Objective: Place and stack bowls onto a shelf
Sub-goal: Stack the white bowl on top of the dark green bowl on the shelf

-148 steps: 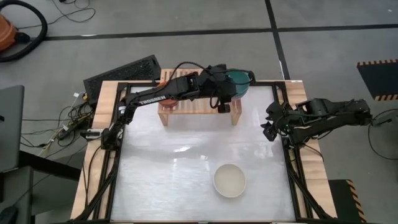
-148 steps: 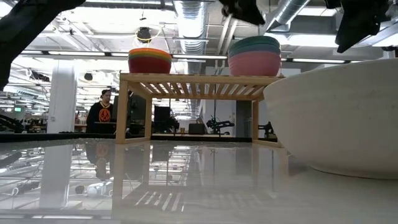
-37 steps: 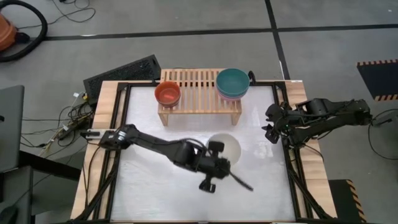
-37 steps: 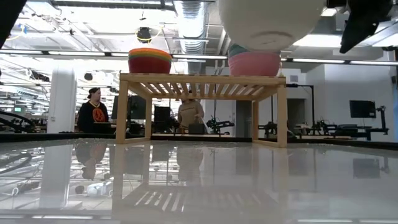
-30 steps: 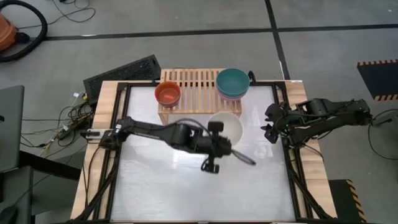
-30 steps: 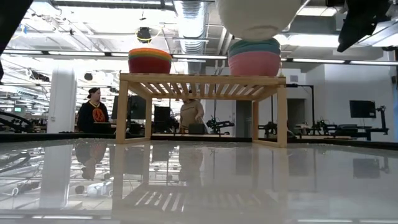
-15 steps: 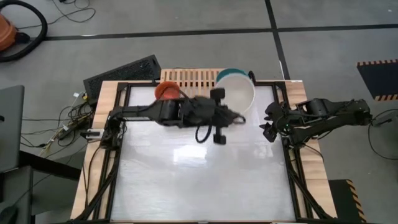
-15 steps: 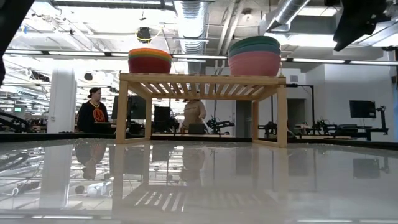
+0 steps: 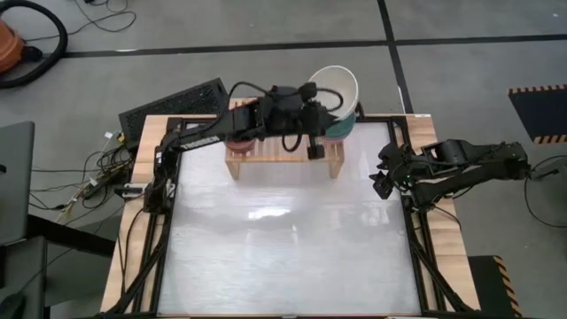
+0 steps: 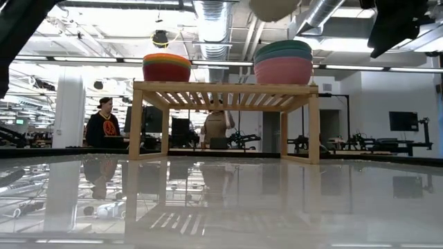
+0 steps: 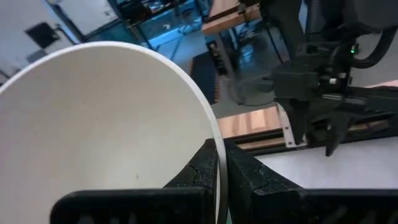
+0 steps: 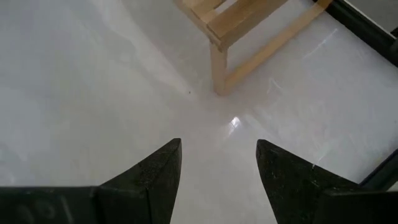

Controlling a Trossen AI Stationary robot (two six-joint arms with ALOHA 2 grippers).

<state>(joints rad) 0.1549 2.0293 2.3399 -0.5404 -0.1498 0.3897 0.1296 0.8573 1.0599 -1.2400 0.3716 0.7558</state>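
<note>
The light-wood shelf (image 9: 283, 149) stands at the table's far edge. On its right end sits a stack of larger bowls (image 10: 284, 61), teal over pink. A stack of small bowls (image 10: 166, 67), orange-red on top, sits on its left end, mostly under my left arm in the high view. My left gripper (image 9: 324, 105) is shut on a cream-white bowl (image 9: 335, 87), high above the teal stack (image 9: 347, 124). Only the bowl's underside (image 10: 274, 7) shows in the low view. My right gripper (image 9: 383, 183) waits open at the table's right edge. My left gripper pinches the cream-white bowl's rim (image 11: 217, 144), one finger inside the bowl and one outside against its wall. The fingers come at it from the table's left, over the shelf. The bowl is lifted clear and tilted, its hollow (image 11: 106, 118) showing from above.
A black box-like slab lies beyond the table's far left corner. Black frame rails (image 9: 415, 239) run along the table's sides. The right wrist view shows the shelf's right leg (image 12: 217, 68) on the white table top (image 9: 283, 248). People stand in the room behind (image 10: 105, 124).
My left gripper has carried the cream-white bowl from above the table's middle toward the far edge and upward. It now hangs over the teal stack at the shelf's right end. The bowl has risen almost out of the low view's top.
</note>
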